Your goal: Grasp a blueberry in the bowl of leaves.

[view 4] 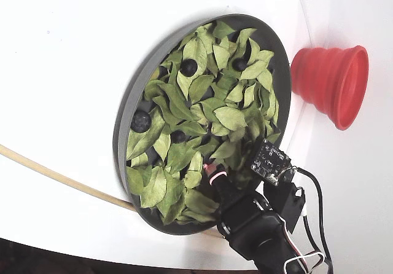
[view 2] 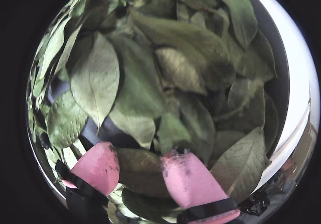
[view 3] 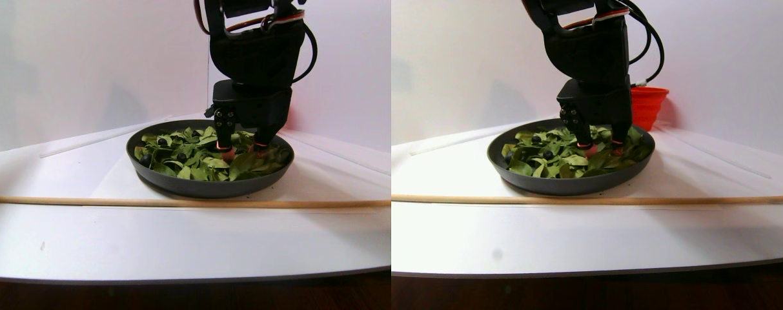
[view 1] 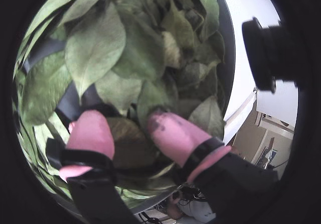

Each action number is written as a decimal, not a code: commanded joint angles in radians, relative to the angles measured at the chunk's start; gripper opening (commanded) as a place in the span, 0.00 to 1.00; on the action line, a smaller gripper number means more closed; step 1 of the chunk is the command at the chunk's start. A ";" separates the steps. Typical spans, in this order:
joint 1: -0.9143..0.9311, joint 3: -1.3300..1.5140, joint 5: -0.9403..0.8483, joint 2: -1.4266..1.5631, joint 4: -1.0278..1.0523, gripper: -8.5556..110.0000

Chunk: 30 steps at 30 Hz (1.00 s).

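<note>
4 blueberries are countable from my fixed view, all lying among the leaves [view 4: 202, 111] inside the bowl [view 4: 126, 117]: 1 blueberry [view 4: 188, 67] toward the upper part of the dish, 1 [view 4: 239, 64] to its right, 1 large one [view 4: 140, 121] against the left rim and 1 [view 4: 178, 136] near the centre. The bowl sits on the white table [view 4: 67, 59], with a red cup [view 4: 331, 83] just beside its right edge and a thin wooden stick [view 4: 61, 179] running past its lower left side.

I have the pincer [view 4: 212, 171] lowered into the lower part of the bowl. In both wrist views its 2 pink fingertips [view 1: 90, 133] [view 2: 188, 179] stand apart, with a brownish leaf [view 2: 138, 166] lying in the gap between them. Nothing is gripped, and I see no berry between the tips in either wrist view.

The stereo pair shows the pincer [view 3: 239, 147] down among the leaves, right of the bowl's centre, with dark berries sitting further left in the dish.
</note>
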 commanded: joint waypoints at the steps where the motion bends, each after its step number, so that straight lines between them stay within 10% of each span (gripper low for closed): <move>1: 0.018 -0.005 0.003 0.114 0.006 0.20; 30: -0.049 0.058 0.028 0.273 0.086 0.20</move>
